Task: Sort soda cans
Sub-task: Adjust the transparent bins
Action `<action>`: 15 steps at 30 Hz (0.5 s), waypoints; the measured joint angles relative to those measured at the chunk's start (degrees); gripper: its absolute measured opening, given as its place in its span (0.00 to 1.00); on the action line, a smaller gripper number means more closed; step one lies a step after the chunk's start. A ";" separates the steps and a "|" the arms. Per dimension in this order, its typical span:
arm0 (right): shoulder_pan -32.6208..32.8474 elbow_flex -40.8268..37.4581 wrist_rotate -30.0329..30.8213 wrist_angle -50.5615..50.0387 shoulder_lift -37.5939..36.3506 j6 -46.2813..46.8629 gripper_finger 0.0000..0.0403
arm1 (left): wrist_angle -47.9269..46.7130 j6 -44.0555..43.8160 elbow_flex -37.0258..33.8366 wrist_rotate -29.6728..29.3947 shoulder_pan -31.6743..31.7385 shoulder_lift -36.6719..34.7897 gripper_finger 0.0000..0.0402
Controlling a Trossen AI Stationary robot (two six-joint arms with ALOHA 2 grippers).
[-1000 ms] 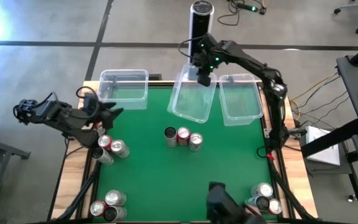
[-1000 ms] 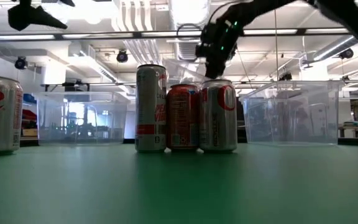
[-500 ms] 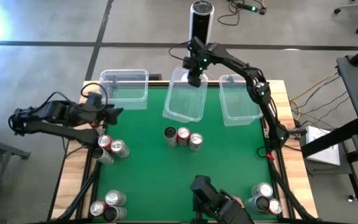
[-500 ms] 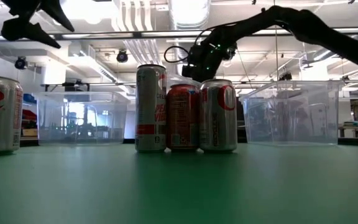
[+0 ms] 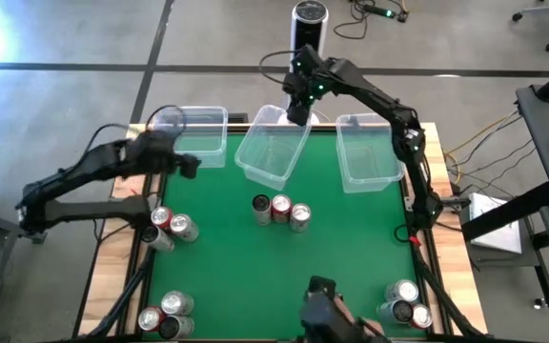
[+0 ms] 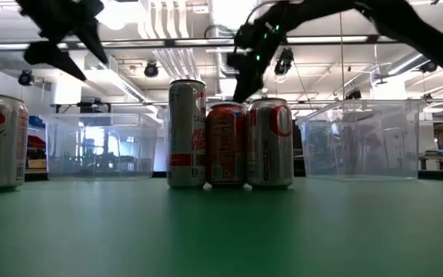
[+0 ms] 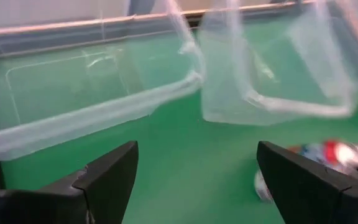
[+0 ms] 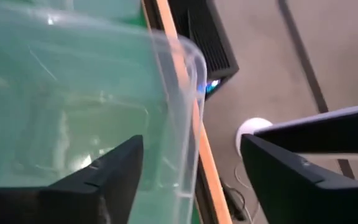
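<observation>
Three soda cans (image 5: 280, 210) stand in a row mid-table, and they fill the middle of the low view (image 6: 229, 135). More cans stand at the left edge (image 5: 168, 227), near left (image 5: 165, 316) and near right (image 5: 403, 303). My right gripper (image 5: 296, 103) is open at the far rim (image 8: 188, 112) of the middle clear tub (image 5: 255, 170), one finger on each side of the rim. The tub sits skewed on the green mat. My left gripper (image 7: 197, 180) is open above the mat by the near wall of the left tub (image 5: 193, 133).
A third clear tub (image 5: 365, 148) stands at the far right. A tall black post (image 5: 308, 24) rises just beyond the table's far edge. The wooden table edge (image 5: 112, 248) frames the mat. Open green mat lies between the middle cans and the near edge.
My right gripper has carried the middle tub's far end toward the table's left, so the tub now sits more skewed. It has then opened and let go of the rim. My left arm has swung, and its gripper has shifted slightly right beside the left tub.
</observation>
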 joint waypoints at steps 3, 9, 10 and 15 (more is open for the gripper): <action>1.64 -0.01 0.31 0.00 -3.87 6.16 0.74 | 4.77 5.17 0.51 6.57 9.28 6.49 0.78; 6.25 0.01 4.36 -3.26 -10.41 13.84 0.77 | 6.51 11.94 9.41 10.82 21.27 19.10 0.78; 7.14 0.01 5.78 -4.07 -11.22 14.80 0.77 | 6.45 12.52 11.20 10.84 22.20 21.00 0.78; 10.72 -0.16 11.73 -7.85 -13.50 19.18 0.75 | 5.41 12.55 19.77 15.48 22.22 30.38 0.78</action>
